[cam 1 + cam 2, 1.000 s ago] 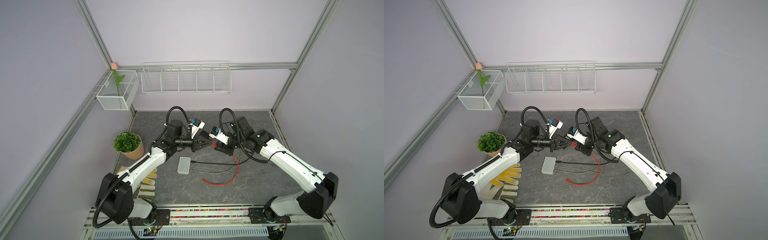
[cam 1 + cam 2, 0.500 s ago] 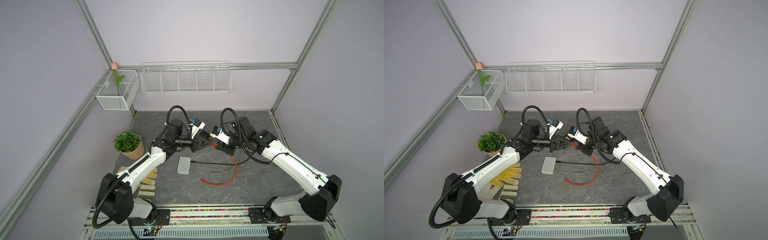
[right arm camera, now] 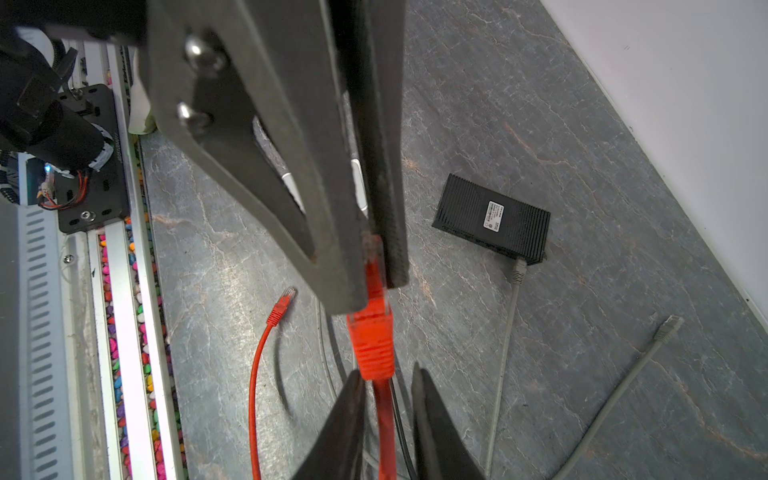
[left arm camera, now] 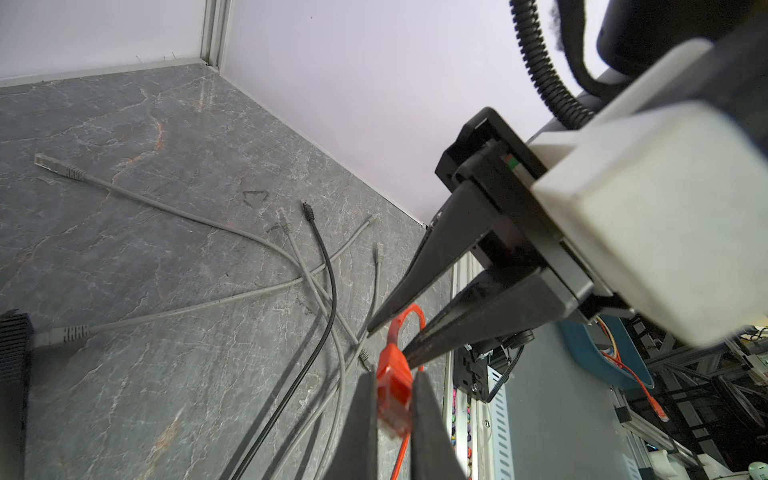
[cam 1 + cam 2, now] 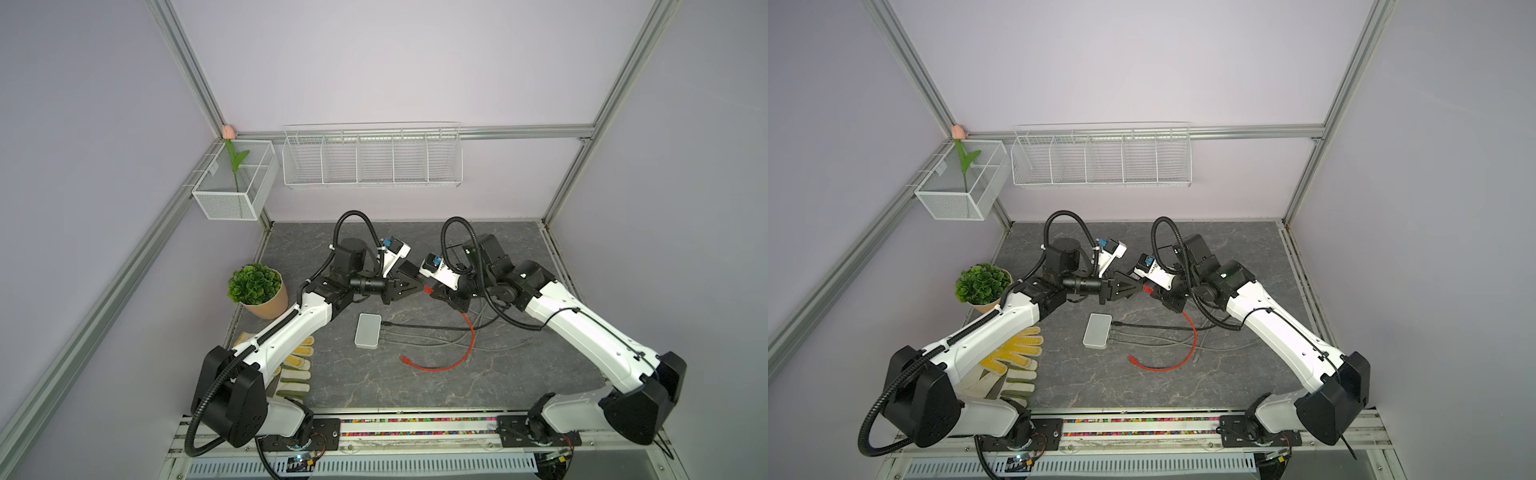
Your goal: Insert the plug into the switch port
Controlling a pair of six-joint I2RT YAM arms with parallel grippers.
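The red plug [image 4: 395,395] hangs in the air over the middle of the table, and my left gripper [image 4: 394,376] is shut on it. In both top views my left gripper [image 5: 419,286] meets my right gripper [image 5: 434,293] tip to tip. My right gripper [image 3: 386,372] stands open astride the red cable [image 3: 384,424] just behind the plug [image 3: 372,336], with a gap at one finger. The cable droops to the table and ends in a second red plug [image 5: 405,358]. The white switch [image 5: 368,330] lies below the grippers with black and grey cables in its ports.
A black ribbed box [image 3: 492,220] with one grey cable lies under my left arm. Loose grey cables [image 4: 199,307] sprawl on the right of the table. Yellow-dotted gloves [image 5: 1013,357] and a potted plant [image 5: 257,291] sit on the left. Wire baskets [image 5: 372,158] hang on the back wall.
My right gripper's jaws have narrowed around the red cable behind the plug. My left gripper has kept its hold on the plug and has not moved.
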